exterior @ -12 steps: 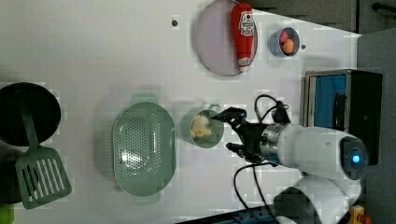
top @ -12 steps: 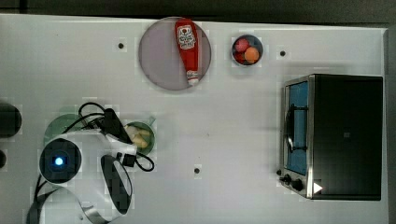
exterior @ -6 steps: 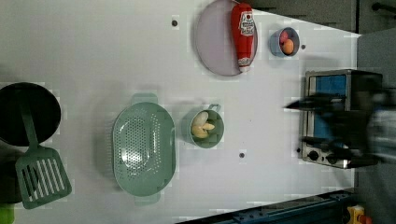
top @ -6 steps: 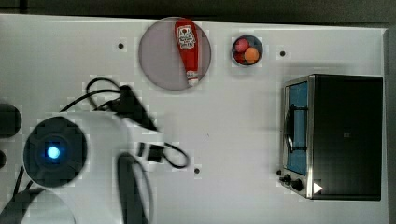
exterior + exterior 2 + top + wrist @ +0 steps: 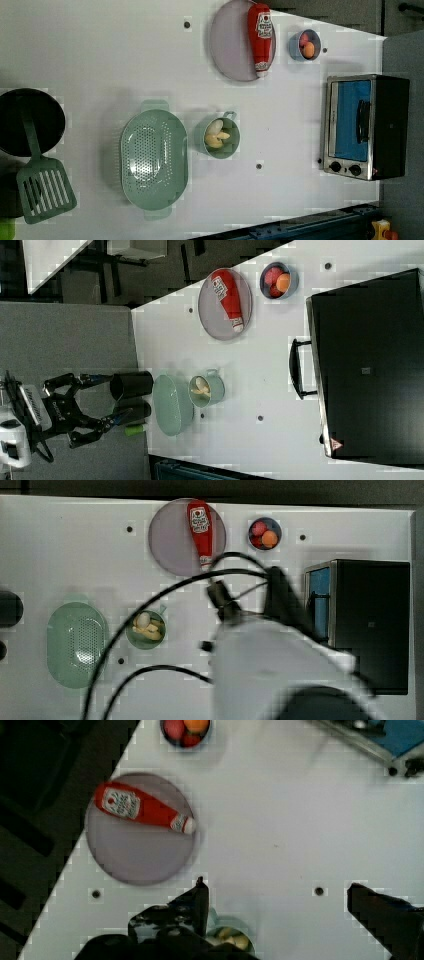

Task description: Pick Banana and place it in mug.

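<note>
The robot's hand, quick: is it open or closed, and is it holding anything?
Hand: open and empty, its two dark fingers spread wide apart in the wrist view. The banana already lies in the mug.

Below the spread fingers point(image 5: 197, 902) of the gripper point(image 5: 280, 910) lay bare white table point(image 5: 280, 820). The mug point(image 5: 227, 937) sat close beneath one finger; the plate point(image 5: 140, 830) with its ketchup bottle point(image 5: 142, 809) stood just beyond.

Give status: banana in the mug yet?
Done: the banana lies inside the mug, beside the basket. In hand: nothing; the gripper is open and empty, well above the table. Left: nothing visible beyond parking the arm.
</note>
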